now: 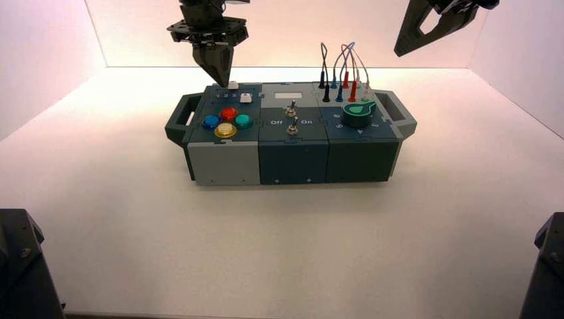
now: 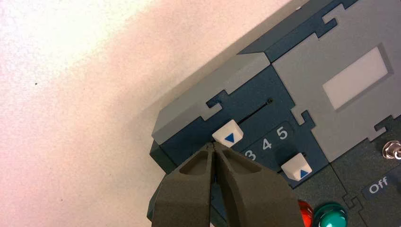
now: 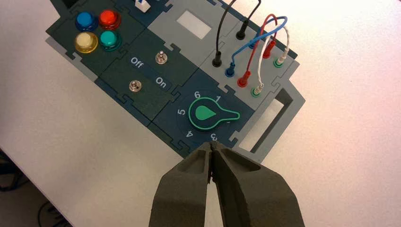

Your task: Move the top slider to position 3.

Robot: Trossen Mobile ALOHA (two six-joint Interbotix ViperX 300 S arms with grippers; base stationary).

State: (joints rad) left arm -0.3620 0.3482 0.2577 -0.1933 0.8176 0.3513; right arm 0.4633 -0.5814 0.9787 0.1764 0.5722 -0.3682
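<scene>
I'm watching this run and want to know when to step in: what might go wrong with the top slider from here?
The left hand, fingers shut, is right by the top slider's white knob at the box's far left. That knob already sits close to the 3, so another push might overshoot it.

With its fingers shut, the hand isn't gripping the knob, so it may slip off.

The lower slider's white knob is nearby; a sideways sweep could bump it.

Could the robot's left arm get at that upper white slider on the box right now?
Probably yes: the closed left gripper sits right beside the upper white plastic slider knob, with nothing between them.
</scene>
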